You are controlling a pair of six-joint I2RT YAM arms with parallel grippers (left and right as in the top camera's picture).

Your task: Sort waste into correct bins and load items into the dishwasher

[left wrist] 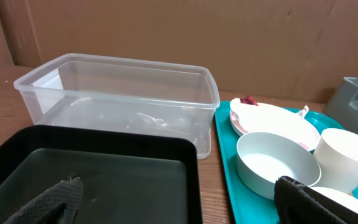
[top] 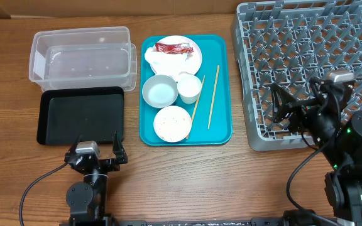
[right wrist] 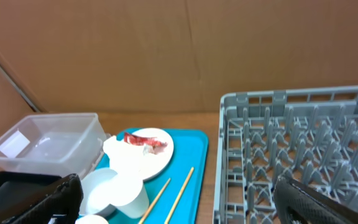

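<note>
1. Both sets of jaws are seen spread wide with nothing grasped. The left gripper (top: 96, 149) is held at the near edge of the black tray (top: 80, 116), and the right gripper (top: 280, 108) is poised over the near-left part of the dish rack (top: 307, 56).
2. Bare table (top: 5, 94) is left open to the left of the clear tub (top: 83, 37) and along the front strip between the arms. Only a narrow gap is left between the teal tray (top: 222, 81) and the rack.
3. On the teal tray, the napkin (top: 165, 61) and red wrapper (top: 173, 47) are found on the plate (top: 193, 59). The grey-white bowl (top: 160, 91), the cup (top: 189, 88) and the pinkish-white bowl (top: 172, 123) are set nearer, and the chopsticks (top: 213, 96) are laid to the right.
4. Print on the wrapper is too small to be read, and a pale patch on the tub wall cannot be read either.
5. The rack is cut off at the top and right edges, and its near corner is covered by the right arm. Specks in the pinkish-white bowl are hard to make out.
</note>
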